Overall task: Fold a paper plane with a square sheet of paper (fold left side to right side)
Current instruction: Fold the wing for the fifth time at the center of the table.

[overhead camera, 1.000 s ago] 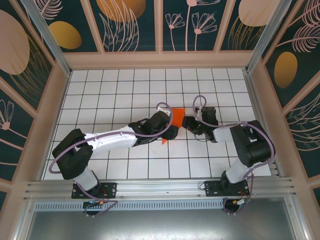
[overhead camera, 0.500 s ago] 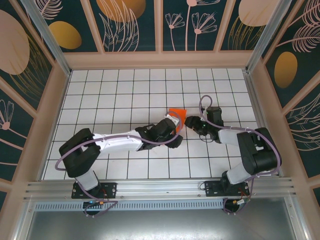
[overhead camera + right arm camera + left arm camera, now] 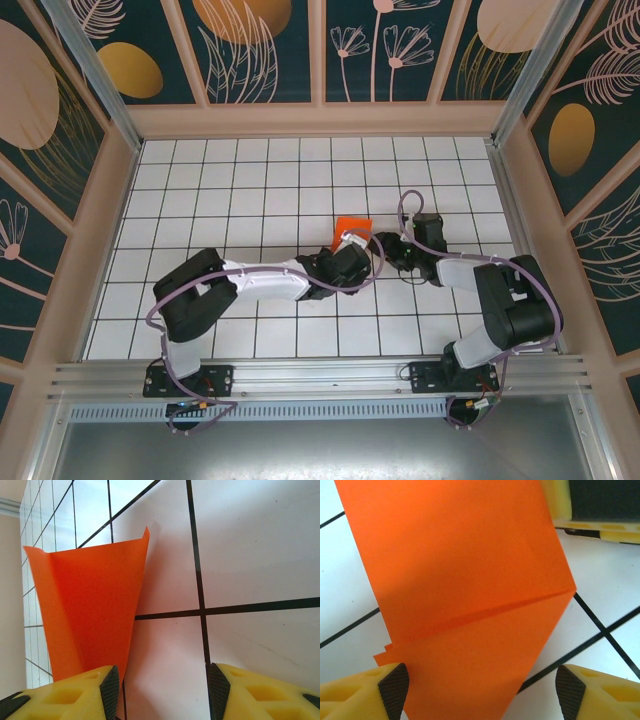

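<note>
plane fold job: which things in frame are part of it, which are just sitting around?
Part of the job:
- thin bright orange creased paper sheet
- left gripper, jaws apart over the sheet
- right gripper, beside the sheet's raised edge

Just there (fixtures):
- white grid-tiled tabletop
- dark leaf-patterned enclosure walls
- aluminium front rail

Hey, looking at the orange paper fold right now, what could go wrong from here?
The orange paper layers sit slightly offset at one corner in the left wrist view; creasing now may lock in a crooked fold. In the right wrist view one flap stands curled off the table, beside the open right jaws; it might spring back or get crumpled.
</note>
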`<action>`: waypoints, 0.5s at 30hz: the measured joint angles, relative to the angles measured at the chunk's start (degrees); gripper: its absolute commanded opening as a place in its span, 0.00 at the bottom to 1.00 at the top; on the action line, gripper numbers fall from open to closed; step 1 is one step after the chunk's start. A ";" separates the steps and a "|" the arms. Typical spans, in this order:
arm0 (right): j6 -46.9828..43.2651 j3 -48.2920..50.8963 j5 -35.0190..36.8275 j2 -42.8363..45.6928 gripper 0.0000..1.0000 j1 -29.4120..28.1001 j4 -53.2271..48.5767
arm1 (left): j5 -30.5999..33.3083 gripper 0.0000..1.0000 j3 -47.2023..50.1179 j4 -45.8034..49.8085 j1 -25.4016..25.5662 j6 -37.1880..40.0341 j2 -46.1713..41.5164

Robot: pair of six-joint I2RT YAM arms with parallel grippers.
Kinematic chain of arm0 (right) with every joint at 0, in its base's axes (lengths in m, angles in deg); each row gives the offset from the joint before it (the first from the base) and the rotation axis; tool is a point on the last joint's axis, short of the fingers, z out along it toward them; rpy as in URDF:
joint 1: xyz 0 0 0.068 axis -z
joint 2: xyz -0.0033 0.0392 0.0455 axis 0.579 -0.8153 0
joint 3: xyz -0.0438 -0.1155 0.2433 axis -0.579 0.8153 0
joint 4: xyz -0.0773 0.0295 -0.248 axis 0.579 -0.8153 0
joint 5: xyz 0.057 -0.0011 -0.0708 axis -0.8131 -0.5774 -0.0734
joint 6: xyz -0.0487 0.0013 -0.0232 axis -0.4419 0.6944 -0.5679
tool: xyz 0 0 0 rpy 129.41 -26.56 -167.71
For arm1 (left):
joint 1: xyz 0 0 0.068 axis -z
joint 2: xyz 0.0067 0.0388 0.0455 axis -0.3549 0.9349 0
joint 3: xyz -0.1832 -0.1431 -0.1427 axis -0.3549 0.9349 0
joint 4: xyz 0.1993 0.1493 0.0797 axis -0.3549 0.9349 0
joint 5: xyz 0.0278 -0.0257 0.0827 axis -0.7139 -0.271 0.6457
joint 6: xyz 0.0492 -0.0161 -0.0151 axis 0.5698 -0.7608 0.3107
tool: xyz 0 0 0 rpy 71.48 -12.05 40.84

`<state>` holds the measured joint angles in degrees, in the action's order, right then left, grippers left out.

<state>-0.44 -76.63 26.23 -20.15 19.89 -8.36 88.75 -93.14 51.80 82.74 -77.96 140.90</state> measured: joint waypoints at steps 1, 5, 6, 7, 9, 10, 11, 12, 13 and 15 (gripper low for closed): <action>0.02 0.00 -0.15 -0.02 0.54 -0.04 0.00 | 0.35 0.76 -0.24 0.02 0.00 0.02 0.46; 0.04 -0.11 -0.59 -0.42 0.54 -0.28 0.04 | 1.57 0.69 -0.37 0.09 0.00 0.24 2.05; 0.04 -0.11 -0.59 -0.52 0.54 -0.35 0.02 | 1.90 0.66 -0.39 0.22 0.00 0.37 2.38; 0.04 -0.11 -0.66 -0.63 0.54 -0.37 0.04 | 2.14 0.63 -0.39 0.46 0.00 0.50 2.60; 0.04 -0.11 -0.79 -0.81 0.54 -0.37 0.02 | 2.80 0.57 -0.50 0.74 0.00 0.76 2.91; 0.04 -0.11 -0.81 -0.92 0.54 -0.37 0.04 | 3.08 0.54 -0.66 0.87 0.00 0.98 3.08; 0.04 -0.11 -0.85 -1.01 0.54 -0.42 0.04 | 3.32 0.50 -0.85 1.03 0.00 1.18 3.23; 0.04 -0.11 -0.90 -1.07 0.54 -0.42 0.02 | 3.41 0.46 -0.98 1.05 0.00 1.27 3.30; 0.04 -0.11 -0.96 -1.07 0.54 -0.42 0.02 | 3.48 0.43 -1.14 1.07 0.00 1.31 3.37; 0.04 -0.20 -0.96 -1.07 0.54 -0.42 0.02 | 3.50 0.38 -1.27 1.05 0.00 1.49 3.37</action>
<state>-0.39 -76.82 25.27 -21.22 19.48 -8.34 92.25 -94.41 52.85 82.74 -76.48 144.27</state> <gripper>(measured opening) 0.537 0.422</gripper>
